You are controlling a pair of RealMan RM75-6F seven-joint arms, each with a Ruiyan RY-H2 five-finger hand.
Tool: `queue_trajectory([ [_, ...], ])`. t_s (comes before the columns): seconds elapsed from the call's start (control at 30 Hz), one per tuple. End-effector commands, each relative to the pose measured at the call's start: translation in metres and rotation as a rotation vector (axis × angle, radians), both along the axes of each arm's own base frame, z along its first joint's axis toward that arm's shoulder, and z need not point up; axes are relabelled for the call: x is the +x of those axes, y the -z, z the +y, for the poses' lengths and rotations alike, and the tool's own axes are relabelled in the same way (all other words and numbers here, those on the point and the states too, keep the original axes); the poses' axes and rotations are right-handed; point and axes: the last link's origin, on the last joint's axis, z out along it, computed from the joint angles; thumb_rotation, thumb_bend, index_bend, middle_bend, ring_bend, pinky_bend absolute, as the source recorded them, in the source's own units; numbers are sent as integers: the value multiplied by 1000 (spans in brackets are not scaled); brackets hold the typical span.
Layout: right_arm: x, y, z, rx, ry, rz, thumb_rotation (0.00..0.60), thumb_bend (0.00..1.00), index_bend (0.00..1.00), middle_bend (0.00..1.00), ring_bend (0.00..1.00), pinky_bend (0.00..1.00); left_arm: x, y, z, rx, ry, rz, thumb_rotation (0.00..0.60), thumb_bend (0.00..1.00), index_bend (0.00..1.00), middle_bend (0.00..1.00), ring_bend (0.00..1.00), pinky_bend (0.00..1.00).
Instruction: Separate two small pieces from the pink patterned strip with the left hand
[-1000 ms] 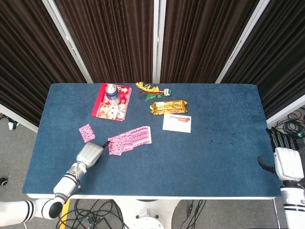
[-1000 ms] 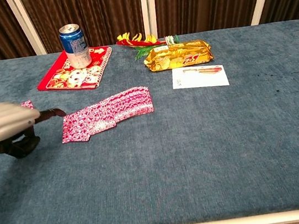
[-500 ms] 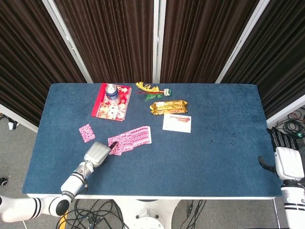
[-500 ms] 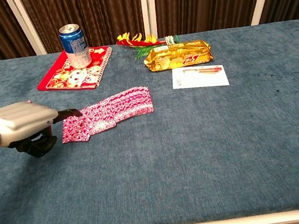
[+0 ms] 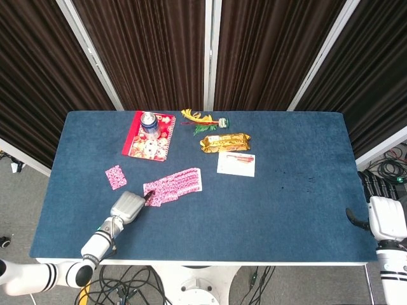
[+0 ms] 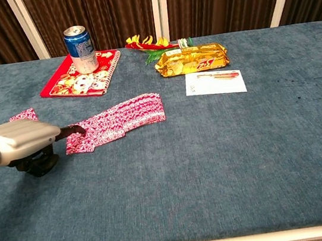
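Blue felt tabletop (image 5: 267, 203) carries the pink patterned strip (image 5: 173, 185) left of centre, one separated piece (image 5: 116, 176) lying further left. Left hand (image 5: 127, 206) has dark fingers (image 6: 74, 131) on the strip's near-left end (grip unclear). Right hand (image 5: 386, 217) waits off the right edge, fingers released.

1. We see even, bright overhead light in both views, with no glare.
2. We find only soft shadows, one under the grey left hand (image 6: 23, 141).
3. We note that hand looks slightly soft close to the chest camera.
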Motion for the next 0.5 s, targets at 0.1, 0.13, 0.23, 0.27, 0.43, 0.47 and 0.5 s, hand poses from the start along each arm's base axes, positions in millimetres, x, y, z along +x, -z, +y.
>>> queue_trajectory([
  [0.1, 1, 0, 0, 0, -3, 1, 600, 212, 0, 0, 0, 0, -6, -4, -5, 5, -17, 5, 600, 647, 77, 865, 883, 836],
  [0.13, 1, 0, 0, 0, -4, 1, 600, 212, 0, 0, 0, 0, -8, -5, -6, 7, -21, 7, 600, 648, 78, 865, 884, 836],
  [0.23, 1, 0, 0, 1, -6, 1, 600, 212, 0, 0, 0, 0, -13, -9, -10, 15, -37, 8, 600, 648, 80, 864, 884, 836],
  [0.27, 1, 0, 0, 3, -6, 1, 600, 212, 0, 0, 0, 0, -15, -10, -11, 18, -44, 8, 600, 648, 80, 864, 884, 836],
  [0.43, 3, 3, 0, 10, -9, 1, 600, 212, 0, 0, 0, 0, -24, -17, -17, 27, -70, 14, 600, 648, 85, 864, 884, 836],
  [0.47, 3, 4, 0, 11, -10, 1, 600, 212, 0, 0, 0, 0, -26, -18, -18, 30, -75, 15, 600, 648, 85, 864, 884, 836],
  [0.5, 3, 4, 0, 12, -10, 1, 600, 212, 0, 0, 0, 0, -27, -20, -19, 33, -79, 16, 600, 648, 85, 865, 883, 836],
])
